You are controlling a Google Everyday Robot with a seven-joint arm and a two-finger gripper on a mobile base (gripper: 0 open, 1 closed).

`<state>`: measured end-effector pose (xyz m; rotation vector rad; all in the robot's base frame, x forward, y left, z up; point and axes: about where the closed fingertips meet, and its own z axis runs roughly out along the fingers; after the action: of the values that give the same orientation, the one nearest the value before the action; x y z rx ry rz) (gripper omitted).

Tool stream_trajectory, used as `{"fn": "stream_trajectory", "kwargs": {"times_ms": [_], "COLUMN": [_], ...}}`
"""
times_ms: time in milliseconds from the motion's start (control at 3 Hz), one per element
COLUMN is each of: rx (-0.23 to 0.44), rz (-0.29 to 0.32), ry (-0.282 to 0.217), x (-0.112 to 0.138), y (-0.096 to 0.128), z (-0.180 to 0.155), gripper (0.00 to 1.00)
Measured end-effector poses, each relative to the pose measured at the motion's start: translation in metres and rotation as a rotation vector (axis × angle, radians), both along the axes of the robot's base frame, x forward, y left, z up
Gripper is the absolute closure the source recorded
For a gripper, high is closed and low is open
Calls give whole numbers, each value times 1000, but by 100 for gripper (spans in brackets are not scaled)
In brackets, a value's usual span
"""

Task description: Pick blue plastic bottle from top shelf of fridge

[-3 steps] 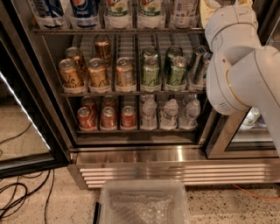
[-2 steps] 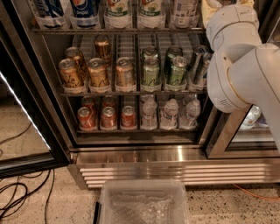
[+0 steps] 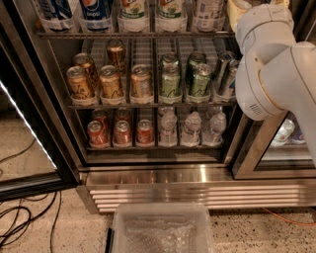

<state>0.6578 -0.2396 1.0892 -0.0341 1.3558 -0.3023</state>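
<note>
Blue plastic bottle (image 3: 209, 13): top of frame, right of centre, last in the row on the top shelf (image 3: 133, 34). Only its lower body and pale label show; the cap is out of frame. Expect it to be heavy if full, with smooth thin plastic that gives a little under squeeze and may be slick from the cold. Take it across the round labelled body, firmly. A green-labelled bottle (image 3: 170, 12) stands just to its left. The shelf is grey wire with a flat front rail. Gripper (image 3: 239, 10): upper right edge, just beside the bottle, mostly cut off; open or closed, you can't tell. The glossy white arm (image 3: 276, 69) fills the right. Fridge (image 3: 197, 192): ribbed steel base, metal cans (image 3: 140, 81) on the lower racks.
</note>
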Motion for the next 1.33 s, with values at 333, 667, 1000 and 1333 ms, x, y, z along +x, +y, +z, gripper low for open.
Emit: {"fn": "stream_trajectory", "kwargs": {"times_ms": [333,667,1000,1333], "rx": [-6,-11,-19,-21], "rz": [-4,-4,-6,-10], "ry": [21,36,51,56], "x": [9,16,25,27], "y": [-2,-2,-2,-3], "z": [-2,-2,-1,1], "gripper": [34,36,45,43]}}
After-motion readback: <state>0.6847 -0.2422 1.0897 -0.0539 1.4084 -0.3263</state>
